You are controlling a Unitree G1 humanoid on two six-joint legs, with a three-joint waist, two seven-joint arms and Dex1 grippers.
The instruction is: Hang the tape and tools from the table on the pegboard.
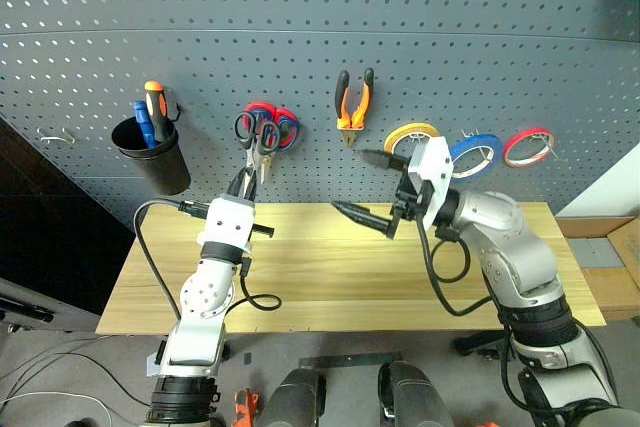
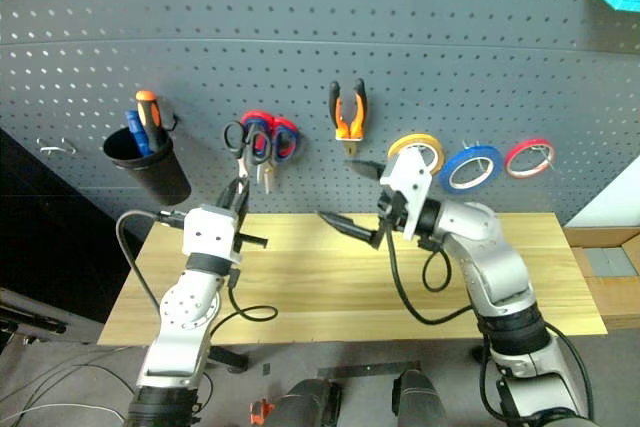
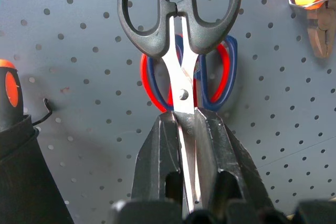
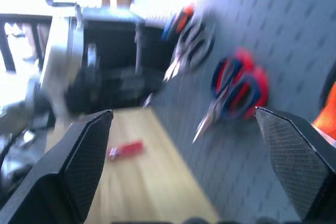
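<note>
My left gripper [image 1: 243, 183] is shut on the blades of the small black-handled scissors [image 1: 256, 137], with the handles up close to the pegboard [image 1: 300, 17]. In the left wrist view the scissors [image 3: 182, 94] rise from between the fingers [image 3: 157, 150], in front of a hanging red-and-blue pair. My right gripper [image 1: 347, 180] is open and holds nothing. It hovers above the table [image 1: 320, 267] and points left. The orange-and-black pliers [image 1: 354, 97] and the blue tape [image 1: 474, 154] hang on the board. A small red thing [image 4: 126, 150] lies on the table, too blurred to name.
A black cup [image 1: 150, 152] with orange and blue tool handles hangs at the board's left. The red-and-blue scissors [image 1: 283, 127] hang just behind the held pair. A yellow tape roll [image 1: 411, 137] and a red one [image 1: 527, 146] flank the blue tape.
</note>
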